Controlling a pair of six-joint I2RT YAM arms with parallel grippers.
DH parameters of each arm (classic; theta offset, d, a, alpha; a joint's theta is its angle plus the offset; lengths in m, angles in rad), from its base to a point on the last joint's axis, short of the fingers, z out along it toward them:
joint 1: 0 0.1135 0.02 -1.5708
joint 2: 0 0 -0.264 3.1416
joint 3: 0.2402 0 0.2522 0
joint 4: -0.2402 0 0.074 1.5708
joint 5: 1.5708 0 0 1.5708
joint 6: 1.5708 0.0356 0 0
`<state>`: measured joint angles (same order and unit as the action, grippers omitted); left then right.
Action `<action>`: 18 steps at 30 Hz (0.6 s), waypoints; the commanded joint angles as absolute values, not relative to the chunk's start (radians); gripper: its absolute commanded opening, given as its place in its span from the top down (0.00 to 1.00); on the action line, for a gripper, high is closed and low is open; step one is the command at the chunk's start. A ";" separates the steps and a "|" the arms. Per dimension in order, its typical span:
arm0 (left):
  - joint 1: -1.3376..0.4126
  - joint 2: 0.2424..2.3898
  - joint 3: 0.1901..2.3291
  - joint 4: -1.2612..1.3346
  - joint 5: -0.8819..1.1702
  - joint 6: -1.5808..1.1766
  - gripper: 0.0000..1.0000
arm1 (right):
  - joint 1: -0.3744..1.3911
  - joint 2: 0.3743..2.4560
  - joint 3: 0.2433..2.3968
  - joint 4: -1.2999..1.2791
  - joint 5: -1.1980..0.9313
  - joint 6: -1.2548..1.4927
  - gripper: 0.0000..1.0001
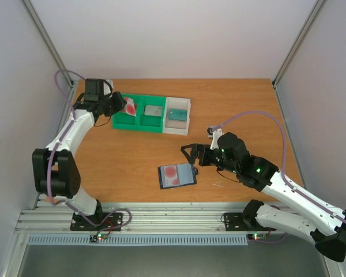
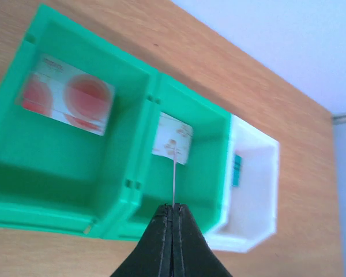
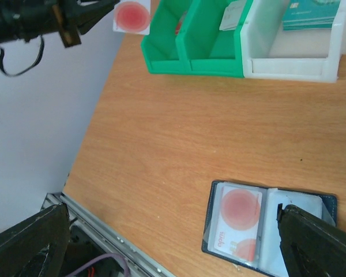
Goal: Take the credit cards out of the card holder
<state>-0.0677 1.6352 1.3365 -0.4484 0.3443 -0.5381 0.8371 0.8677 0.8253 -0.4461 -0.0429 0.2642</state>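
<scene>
Bench: smooth brown wood-grain board, matte, carrying everything.
Card holder: flat black-edged rectangle, lying open on the bench at the lower centre of the top view. Its glossy blue-grey pockets face up. The long axis runs roughly left to right across the frame, with the right end a touch higher. In the right wrist view a finger hides part of its right half, so what that pocket holds cannot be told.
Pocketed card: thin pinkish-white rectangle with a red round blotch, inside the holder's left pocket, its long axis crosswise to the holder's.
Held card: thin, stiff, white with a red round blotch, at the upper left of the top view by the left end of the tray. In the left wrist view it is edge-on, a fine line pointing straight out from the fingertips.
Left fingers: black and tapered, pressed together on the held card's edge.
Right fingers: black, spread wide with nothing between them, high above the bench. They do not touch the card holder.
Tray: moulded plastic, two green compartments and one white in a row, at the upper centre of the top view.
Binned card: white with red blotches, lying flat in the left green compartment.
Pale card: in the middle green compartment.
Teal item: flat, in the white compartment.
</scene>
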 commanded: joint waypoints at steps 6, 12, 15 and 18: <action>-0.077 1.392 1.065 -0.140 0.704 -0.750 1.00 | 0.832 0.991 0.898 -0.267 -0.075 0.348 0.03; -0.112 1.260 0.952 -0.037 0.812 -0.873 1.00 | 0.751 1.147 0.954 -0.096 -0.263 0.474 0.09; -0.130 1.202 0.916 0.006 0.829 -0.922 0.99 | 0.731 1.222 0.958 0.025 -0.332 0.555 0.13; -0.162 1.180 0.877 0.099 0.845 -0.981 1.00 | 0.727 1.289 0.963 0.130 -0.387 0.605 0.18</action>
<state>-0.1329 1.2152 0.9150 -0.0853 0.7807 -0.8803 0.7334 1.2224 0.9321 -0.0643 -0.2722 0.4892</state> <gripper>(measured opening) 0.009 0.847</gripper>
